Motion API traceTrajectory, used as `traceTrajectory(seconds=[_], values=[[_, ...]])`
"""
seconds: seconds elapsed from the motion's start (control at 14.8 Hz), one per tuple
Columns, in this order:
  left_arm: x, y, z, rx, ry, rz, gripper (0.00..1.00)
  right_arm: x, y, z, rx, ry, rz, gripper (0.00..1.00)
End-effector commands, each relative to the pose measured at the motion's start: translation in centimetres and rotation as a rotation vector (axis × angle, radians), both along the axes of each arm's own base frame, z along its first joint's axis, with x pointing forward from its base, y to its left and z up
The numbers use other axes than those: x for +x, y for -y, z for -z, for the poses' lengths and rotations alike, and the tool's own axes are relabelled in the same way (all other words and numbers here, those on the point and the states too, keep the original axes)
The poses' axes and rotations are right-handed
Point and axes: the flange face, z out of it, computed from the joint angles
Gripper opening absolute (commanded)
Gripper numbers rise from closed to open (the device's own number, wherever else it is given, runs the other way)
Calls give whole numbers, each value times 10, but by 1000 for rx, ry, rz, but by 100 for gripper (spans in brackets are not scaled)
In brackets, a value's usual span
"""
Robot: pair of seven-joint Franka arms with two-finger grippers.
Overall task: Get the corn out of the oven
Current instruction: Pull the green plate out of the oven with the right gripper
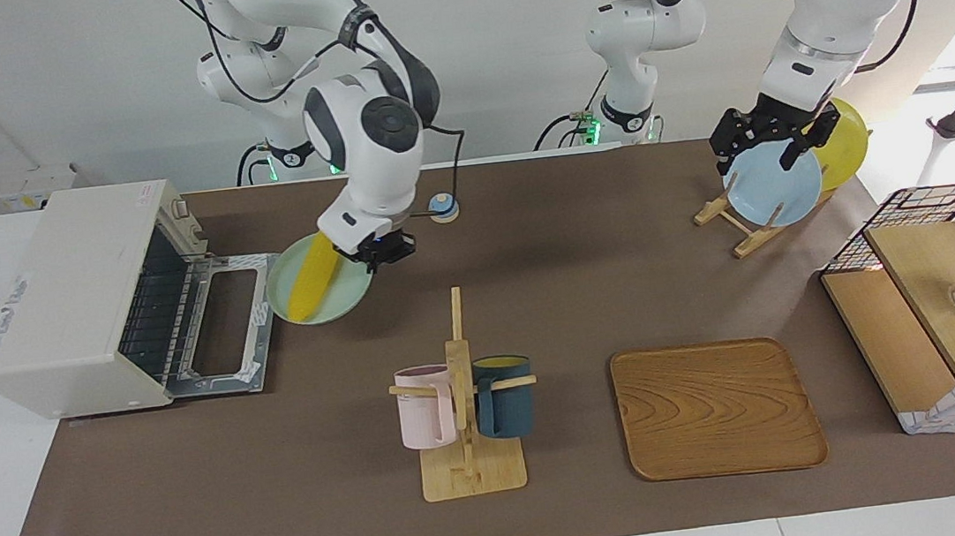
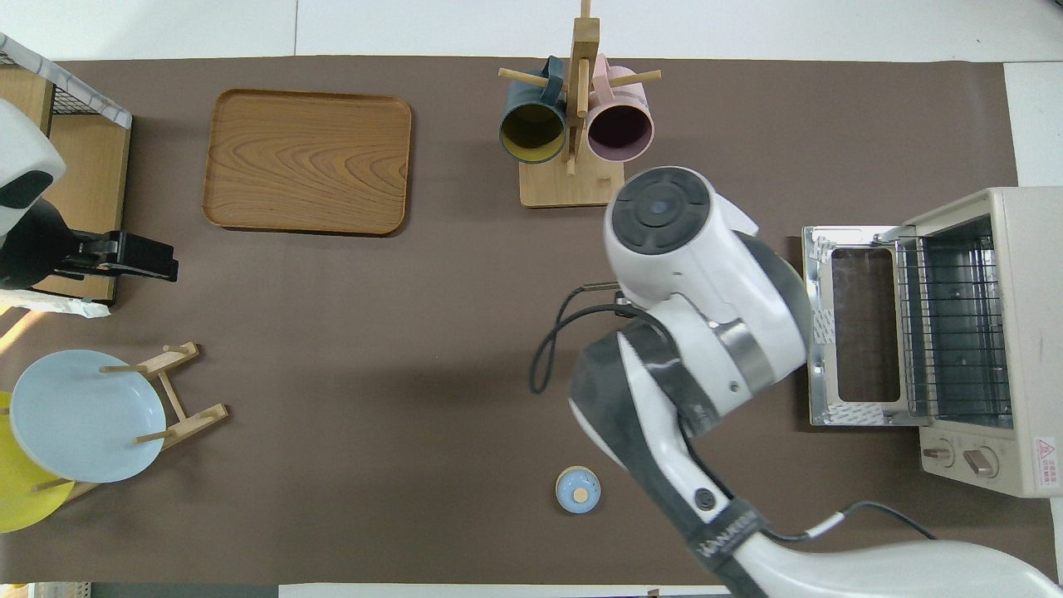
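The yellow corn point(image 1: 311, 275) lies on a pale green plate point(image 1: 349, 294). My right gripper point(image 1: 374, 252) is shut on that plate's rim and holds it over the brown mat, just beside the dropped door point(image 1: 227, 330) of the off-white oven point(image 1: 72, 293). The oven point(image 2: 1026, 332) stands open, and its wire rack point(image 2: 955, 324) is bare. From overhead the right arm hides the corn and plate. My left gripper point(image 1: 771, 144) hangs open over the plate rack and waits.
A mug rack point(image 1: 462, 394) with a pink and a dark mug stands mid-table, with a wooden tray point(image 1: 717, 407) beside it. A small blue bell point(image 1: 443, 208) sits near the robots. A blue plate point(image 1: 775, 188), a yellow plate point(image 1: 846, 145) and a wire-framed wooden box point(image 1: 942, 299) occupy the left arm's end.
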Motion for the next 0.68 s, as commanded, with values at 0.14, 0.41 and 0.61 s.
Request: traceTrajectory(seconds=[0.14, 0.41, 0.61], values=[[-2, -3, -4, -6, 23, 7, 100, 12, -100, 39, 63, 45, 57, 0], [2, -5, -4, -9, 43, 2, 100, -7, -118, 73, 136, 56, 84, 0], [2, -5, -4, -9, 46, 2, 100, -13, -119, 83, 181, 62, 116, 0]])
